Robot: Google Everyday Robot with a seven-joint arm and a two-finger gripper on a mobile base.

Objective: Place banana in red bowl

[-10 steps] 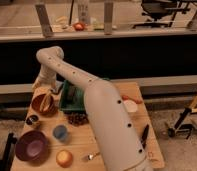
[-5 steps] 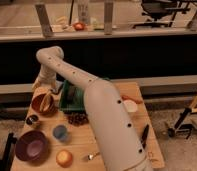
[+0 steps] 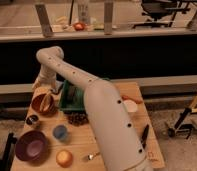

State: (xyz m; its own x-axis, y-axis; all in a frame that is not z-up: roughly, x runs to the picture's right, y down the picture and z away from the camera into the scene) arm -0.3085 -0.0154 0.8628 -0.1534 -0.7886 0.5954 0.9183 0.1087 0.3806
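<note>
The red bowl (image 3: 42, 104), reddish-orange with a tan rim, sits at the far left of the wooden table (image 3: 107, 150). My arm reaches from the lower right, up and over to the left. My gripper (image 3: 46, 91) hangs right above the red bowl's far rim, partly overlapping it. The banana lies inside the red bowl, just below my gripper; whether the gripper still holds it, I cannot tell.
A green basket (image 3: 71, 98) stands right of the red bowl. A purple bowl (image 3: 30, 145), a blue cup (image 3: 60, 132), a round orange fruit (image 3: 64, 158) and a small dark can (image 3: 32, 120) lie in front. A carrot (image 3: 130, 99) and a white cup (image 3: 130, 106) lie at the right.
</note>
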